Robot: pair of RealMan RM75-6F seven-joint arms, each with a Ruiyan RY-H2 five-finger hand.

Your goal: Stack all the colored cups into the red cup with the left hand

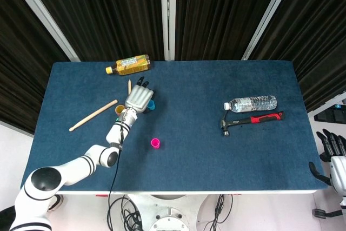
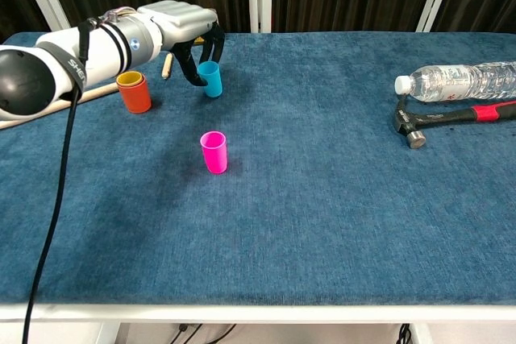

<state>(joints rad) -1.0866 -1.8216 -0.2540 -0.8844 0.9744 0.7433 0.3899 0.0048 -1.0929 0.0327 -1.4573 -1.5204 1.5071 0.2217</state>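
The red cup [image 2: 135, 97] stands at the left of the table with a yellow cup [image 2: 130, 78] nested inside it. The nested pair shows as the yellow rim [image 1: 119, 110] in the head view. My left hand [image 2: 187, 24] [image 1: 138, 99] reaches over the blue cup [image 2: 211, 78] [image 1: 152, 105] and grips it between its dark fingers [image 2: 191, 66]. The blue cup is tilted and sits a little off the cloth. A pink cup [image 2: 214, 151] [image 1: 155, 143] stands alone nearer the front. My right hand [image 1: 334, 152] hangs beyond the table's right edge, fingers apart and holding nothing.
A tea bottle [image 1: 128, 65] lies at the back left. A wooden stick [image 1: 93, 115] and a short thin stick [image 1: 129, 86] lie near the left hand. At the right lie a water bottle [image 2: 459, 80] and a red-handled hammer [image 2: 451, 117].
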